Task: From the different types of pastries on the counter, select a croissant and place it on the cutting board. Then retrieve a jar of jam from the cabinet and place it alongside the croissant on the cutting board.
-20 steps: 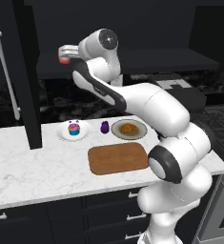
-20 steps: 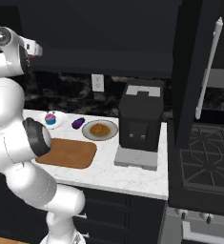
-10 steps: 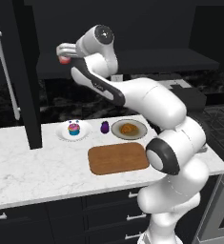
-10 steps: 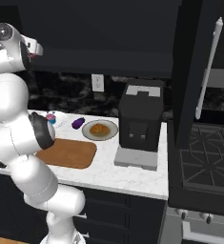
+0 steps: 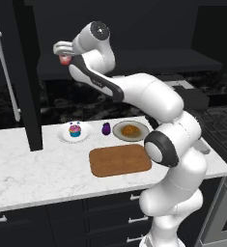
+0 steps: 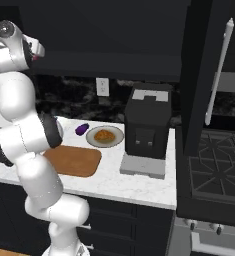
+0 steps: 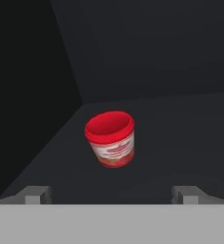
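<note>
where the arm reaches up in the left base view, the gripper [image 5: 63,53] sits at the cabinet [image 5: 134,58] shelf, beside the red jar [image 5: 64,60]. croissant [image 5: 130,130] lies on its plate [image 5: 143,130], board [image 5: 120,160] bare. right base view: gripper [image 6: 36,50] at the shelf. hand view: fingertips [image 7: 36,194] spread wide, gripping nothing; jar [image 7: 111,138] ahead between them, apart, dark floor around it.
</note>
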You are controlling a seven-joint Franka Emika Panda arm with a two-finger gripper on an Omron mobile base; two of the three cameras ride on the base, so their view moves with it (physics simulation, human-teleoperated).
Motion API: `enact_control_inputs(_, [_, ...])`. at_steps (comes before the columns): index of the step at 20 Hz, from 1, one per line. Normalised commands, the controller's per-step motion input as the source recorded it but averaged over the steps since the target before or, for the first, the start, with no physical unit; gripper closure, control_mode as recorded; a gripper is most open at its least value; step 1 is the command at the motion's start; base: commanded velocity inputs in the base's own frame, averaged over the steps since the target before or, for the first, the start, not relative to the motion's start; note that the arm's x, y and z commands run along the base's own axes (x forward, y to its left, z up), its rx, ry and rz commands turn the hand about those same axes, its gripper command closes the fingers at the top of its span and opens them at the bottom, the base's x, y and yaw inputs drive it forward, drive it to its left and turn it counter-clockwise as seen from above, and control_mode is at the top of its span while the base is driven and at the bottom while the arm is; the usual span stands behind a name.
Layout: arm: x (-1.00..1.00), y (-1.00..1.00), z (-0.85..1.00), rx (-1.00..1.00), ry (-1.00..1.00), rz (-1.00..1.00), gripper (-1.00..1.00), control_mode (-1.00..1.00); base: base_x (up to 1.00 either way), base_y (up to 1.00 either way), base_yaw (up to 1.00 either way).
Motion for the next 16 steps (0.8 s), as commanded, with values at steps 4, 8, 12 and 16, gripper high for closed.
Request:
enact_control_inputs(4, [0.36, 0.05, 0.00, 0.00, 0.00, 0.00, -1.00, -1.00, 0.00, 0.00, 0.00])
enact_control_inputs(8, [0.29, 0.01, 0.00, 0.00, 0.00, 0.00, -1.00, -1.00, 0.00, 0.00, 0.00])
enact_control_inputs(12, [0.10, 0.26, 0.00, 0.00, 0.00, 0.00, -1.00, -1.00, 0.00, 0.00, 0.00])
enact_control_inputs(16, [0.09, 0.14, 0.00, 0.00, 0.00, 0.00, -1.00, -1.00, 0.00, 0.00, 0.00])
